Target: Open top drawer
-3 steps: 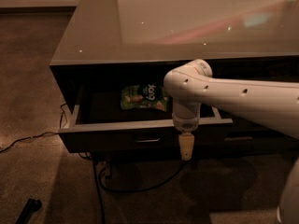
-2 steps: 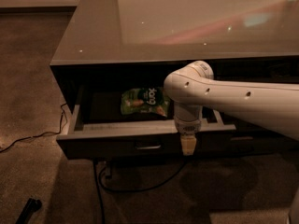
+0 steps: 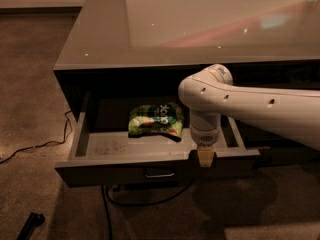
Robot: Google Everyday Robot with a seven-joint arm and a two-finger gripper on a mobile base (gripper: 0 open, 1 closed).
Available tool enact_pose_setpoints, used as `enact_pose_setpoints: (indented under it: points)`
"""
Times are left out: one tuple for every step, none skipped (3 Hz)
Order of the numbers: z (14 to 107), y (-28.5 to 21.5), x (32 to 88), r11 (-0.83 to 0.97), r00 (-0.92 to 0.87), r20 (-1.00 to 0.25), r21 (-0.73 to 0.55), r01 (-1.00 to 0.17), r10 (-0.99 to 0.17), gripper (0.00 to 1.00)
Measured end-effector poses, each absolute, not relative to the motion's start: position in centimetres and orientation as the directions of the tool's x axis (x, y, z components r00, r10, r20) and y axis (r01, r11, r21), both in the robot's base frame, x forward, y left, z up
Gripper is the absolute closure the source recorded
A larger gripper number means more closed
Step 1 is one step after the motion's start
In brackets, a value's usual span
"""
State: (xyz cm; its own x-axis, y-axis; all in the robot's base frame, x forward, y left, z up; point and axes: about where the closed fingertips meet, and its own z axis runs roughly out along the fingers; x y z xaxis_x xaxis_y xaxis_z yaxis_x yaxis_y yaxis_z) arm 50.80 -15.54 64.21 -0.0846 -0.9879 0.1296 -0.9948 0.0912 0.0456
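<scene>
The top drawer (image 3: 120, 173) is pulled well out of the dark cabinet, showing its lighter grey inside. Its flat front carries a small metal loop handle (image 3: 159, 173) at the middle. A green snack bag (image 3: 155, 121) lies inside, toward the back. My white arm reaches in from the right and points down. My gripper (image 3: 205, 159) sits at the drawer's front edge, right of the handle.
The cabinet has a glossy grey top (image 3: 200, 24). A black cable (image 3: 35, 146) runs over the carpet at the left, and more cable (image 3: 145, 201) loops under the drawer. A dark object (image 3: 31, 224) lies on the floor at the lower left.
The drawer has slid further out toward the camera, and more of its inside shows. My gripper has moved with its front edge.
</scene>
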Motion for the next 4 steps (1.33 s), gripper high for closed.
enact_pose_setpoints:
  points:
    - [63.7,-15.2,50.8,0.071,-0.065,0.089,0.063,-0.996,-0.994,0.39]
    - [62.4,-14.0,50.7,0.041,-0.039,0.015,0.119,-0.992,-0.999,0.16]
    - [62.5,-14.0,50.7,0.041,-0.039,0.015,0.119,-0.992,-0.999,0.0]
    - [61.3,-13.6,50.2,0.005,-0.004,0.003,0.206,-0.979,-1.0,0.0]
